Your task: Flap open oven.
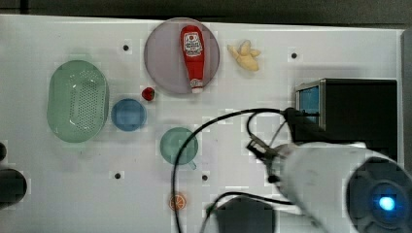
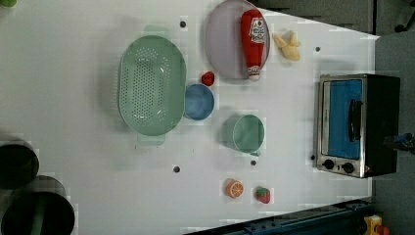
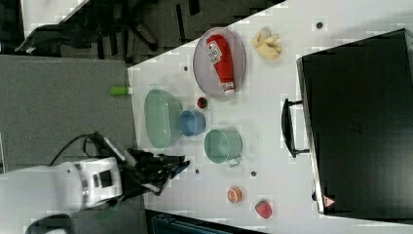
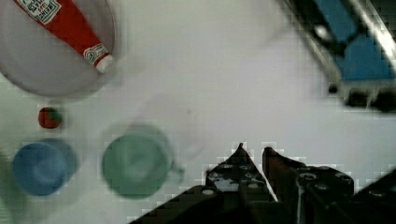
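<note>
The oven [image 2: 345,122] is a black box with a silver front frame, a blue glass door and two black knobs. It stands at the top view's right [image 1: 359,111], and its door is closed. A dark bar handle [image 2: 355,120] runs across the door and sticks out from the front in the right view [image 3: 287,129]. My gripper [image 4: 253,149] hangs in the air with a corner of the oven [image 4: 355,60] ahead of it, touching nothing. Its jaws stand a narrow gap apart and hold nothing. From above, the gripper [image 1: 268,161] lies just in front of the door.
A ketchup bottle [image 1: 193,56] lies on a grey plate [image 1: 160,58], with a banana [image 1: 245,55] beside it. A green colander [image 1: 77,101], blue bowl [image 1: 128,114], green cup [image 1: 179,145], strawberry [image 1: 148,93] and orange slice [image 1: 177,201] dot the white table. Black cables [image 1: 204,126] loop above it.
</note>
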You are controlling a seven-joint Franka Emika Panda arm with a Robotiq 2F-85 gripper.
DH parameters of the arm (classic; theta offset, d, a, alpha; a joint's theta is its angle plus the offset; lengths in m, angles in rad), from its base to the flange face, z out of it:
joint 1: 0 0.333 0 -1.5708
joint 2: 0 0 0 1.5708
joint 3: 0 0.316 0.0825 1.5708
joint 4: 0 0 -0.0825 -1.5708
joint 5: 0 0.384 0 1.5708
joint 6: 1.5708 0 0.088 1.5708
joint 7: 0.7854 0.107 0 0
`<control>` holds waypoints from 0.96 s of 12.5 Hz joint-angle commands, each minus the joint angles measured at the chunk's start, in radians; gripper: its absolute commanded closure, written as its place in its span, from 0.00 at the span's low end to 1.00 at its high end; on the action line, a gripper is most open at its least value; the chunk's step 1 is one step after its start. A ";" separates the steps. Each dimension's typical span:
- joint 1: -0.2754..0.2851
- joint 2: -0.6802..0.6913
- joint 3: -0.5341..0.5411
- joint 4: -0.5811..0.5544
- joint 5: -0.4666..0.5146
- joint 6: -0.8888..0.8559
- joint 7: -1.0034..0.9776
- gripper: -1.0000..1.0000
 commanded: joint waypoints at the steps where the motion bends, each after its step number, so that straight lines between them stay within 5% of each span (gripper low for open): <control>1: -0.050 0.052 -0.069 -0.024 -0.065 0.099 -0.368 0.82; 8: -0.063 0.236 -0.193 -0.052 -0.093 0.396 -0.745 0.82; 12: -0.063 0.346 -0.216 -0.055 -0.091 0.495 -0.768 0.82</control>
